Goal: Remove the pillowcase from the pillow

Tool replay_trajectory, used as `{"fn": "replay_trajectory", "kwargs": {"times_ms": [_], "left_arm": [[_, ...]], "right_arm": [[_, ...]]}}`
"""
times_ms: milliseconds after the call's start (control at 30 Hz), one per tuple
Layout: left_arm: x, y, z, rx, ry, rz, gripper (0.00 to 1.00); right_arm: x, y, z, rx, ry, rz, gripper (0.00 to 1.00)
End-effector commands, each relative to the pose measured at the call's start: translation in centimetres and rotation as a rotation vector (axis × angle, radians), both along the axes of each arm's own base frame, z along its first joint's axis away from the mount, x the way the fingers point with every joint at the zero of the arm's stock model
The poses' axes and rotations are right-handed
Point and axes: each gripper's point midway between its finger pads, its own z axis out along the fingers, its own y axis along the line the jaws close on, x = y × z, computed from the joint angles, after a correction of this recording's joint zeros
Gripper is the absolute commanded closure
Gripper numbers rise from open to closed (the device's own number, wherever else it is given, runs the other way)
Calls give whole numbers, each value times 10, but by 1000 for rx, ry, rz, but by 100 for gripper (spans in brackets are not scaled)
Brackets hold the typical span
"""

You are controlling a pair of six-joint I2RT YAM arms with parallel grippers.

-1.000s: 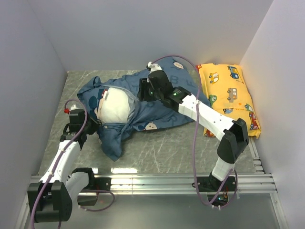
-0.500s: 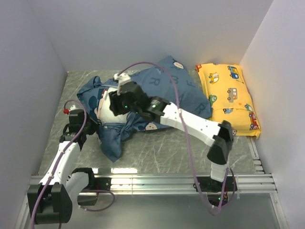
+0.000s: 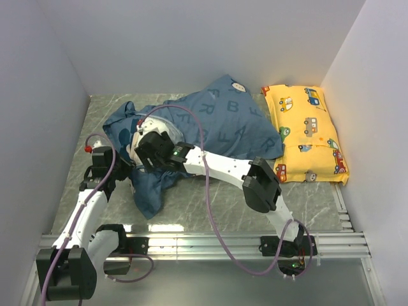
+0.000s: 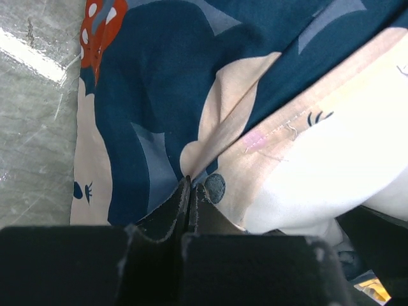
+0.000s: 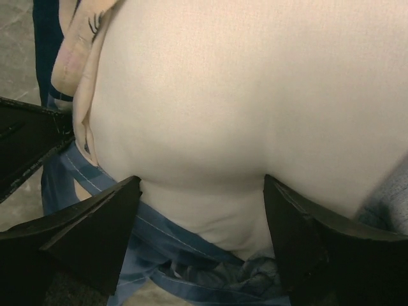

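Observation:
The dusty-blue pillowcase [image 3: 217,124] with mouse faces and pale letters lies across the table's middle. The white pillow [image 3: 171,131] bulges out of its open left end and fills the right wrist view [image 5: 242,95]. My left gripper [image 4: 190,186] is shut on the pillowcase's printed edge [image 4: 153,95] at that opening; in the top view it sits at the left [image 3: 125,167]. My right gripper [image 5: 201,191] is open, its fingers [image 5: 108,210] straddling the exposed pillow end, with the plain blue inner fabric [image 5: 166,255] bunched below. In the top view the right gripper [image 3: 145,150] is over the opening.
A smaller yellow car-print pillow [image 3: 306,131] lies at the right, against the right wall. Grey walls enclose the table on the left, back and right. A metal rail [image 3: 204,242] runs along the near edge. The right arm stretches leftward across the pillowcase.
My right arm has moved from the pillowcase's middle leftward to the open end, over the exposed white pillow. The left gripper has stayed shut on the edge.

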Motion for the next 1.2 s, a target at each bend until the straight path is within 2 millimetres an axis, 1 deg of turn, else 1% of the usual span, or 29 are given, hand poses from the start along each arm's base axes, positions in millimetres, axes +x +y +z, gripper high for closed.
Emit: {"fn": "replay_trajectory", "kwargs": {"times_ms": [0,67,133,167,200,233,300,367,400,433,467,500,533,567,600,633,667,700,733,767,800,867,900,967,1000,1033,1100,1133,1167], "left_arm": [[3,-5,14,-27,-34,-9,99],[4,-8,17,-35,-42,-20,100],[5,-10,20,-37,-46,-35,100],[4,-11,20,-37,-38,-42,99],[4,-12,21,-38,-38,-48,99],[5,-12,25,-31,-46,-54,99],[3,-11,26,-20,-38,-55,100],[5,-7,30,8,-34,-54,99],[3,-3,26,24,-8,-39,100],[4,0,30,44,-8,-35,100],[4,4,29,61,2,-25,99],[2,10,28,75,17,-7,100],[3,15,31,93,16,5,100],[3,19,32,97,17,14,100],[4,27,32,102,21,37,100],[4,31,31,102,25,42,100],[4,34,30,101,28,51,99],[5,44,26,100,40,78,100],[4,47,20,95,53,82,100],[4,48,16,79,61,83,100],[4,51,9,60,73,87,100],[9,39,3,17,52,32,100],[11,33,5,9,40,3,100],[17,22,17,4,-10,-43,99],[17,10,22,1,-23,-91,100],[23,5,37,14,-52,-120,100],[22,-8,47,47,-53,-158,99],[26,-10,63,67,-83,-166,96],[26,-13,69,74,-87,-173,93]], "right_arm": [[15,-12,-13,-96,-18,-30,13],[16,-5,-18,-89,-6,-21,14],[19,-4,-35,-107,44,-16,26],[26,2,-23,-78,48,-18,38],[24,-1,-39,-107,105,-7,72],[34,-6,-38,-89,126,-25,84],[43,-9,-29,-45,154,-25,100],[55,-23,-26,-7,184,-63,100],[63,-26,-5,51,165,-79,100],[65,-29,0,99,191,-98,100],[78,-50,-5,115,218,-147,100],[86,-55,20,199,199,-156,100],[91,-62,25,249,218,-185,100],[101,-77,21,288,237,-208,100],[104,-87,39,335,222,-221,100],[109,-95,44,369,220,-254,100],[111,-108,36,379,246,-270,100],[113,-113,53,426,217,-274,100],[113,-116,58,456,216,-286,100],[109,-121,50,464,232,-291,100],[108,-117,72,541,211,-245,100],[101,-112,75,585,227,-219,100],[92,-100,79,601,243,-171,100],[87,-88,87,600,233,-139,100],[84,-84,87,595,229,-130,100],[78,-76,88,595,226,-114,100],[78,-68,91,609,227,-100,100],[75,-64,90,615,241,-92,100],[76,-61,94,623,237,-89,100]]}}
